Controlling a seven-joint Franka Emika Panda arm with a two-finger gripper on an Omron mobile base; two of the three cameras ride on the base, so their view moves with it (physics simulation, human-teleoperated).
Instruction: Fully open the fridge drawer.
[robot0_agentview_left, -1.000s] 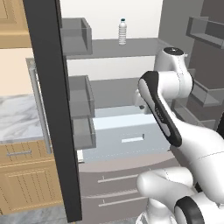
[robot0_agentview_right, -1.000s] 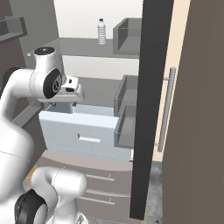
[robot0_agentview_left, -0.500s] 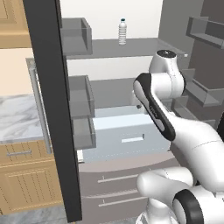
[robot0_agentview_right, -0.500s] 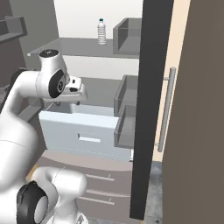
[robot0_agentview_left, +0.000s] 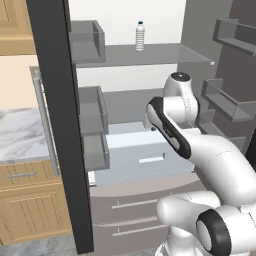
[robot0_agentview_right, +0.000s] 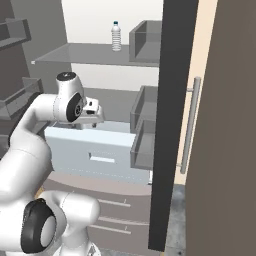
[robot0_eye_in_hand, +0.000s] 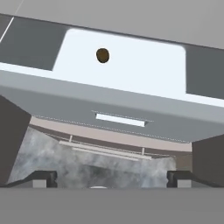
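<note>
- Fridge interior standing open, water bottle (robot0_agentview_left: 140, 36) sitting on the upper shelf (robot0_agentview_left: 150, 54).
- fridge drawer (robot0_agentview_left: 142, 160) sticking out below the shelf, above grey-brown panels (robot0_agentview_left: 135, 215).
- end effector (robot0_eye_in_hand: 111, 177) hovering above the drawer, fingers spread wide, gripping nothing.

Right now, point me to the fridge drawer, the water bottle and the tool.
fridge drawer (robot0_agentview_left: 135, 165): left base view, on its flat pale front.
water bottle (robot0_agentview_right: 116, 37): right base view, mid-body, standing on the upper shelf.
tool (robot0_eye_in_hand: 112, 178): hand view, midway between its two dark fingertips.
</note>
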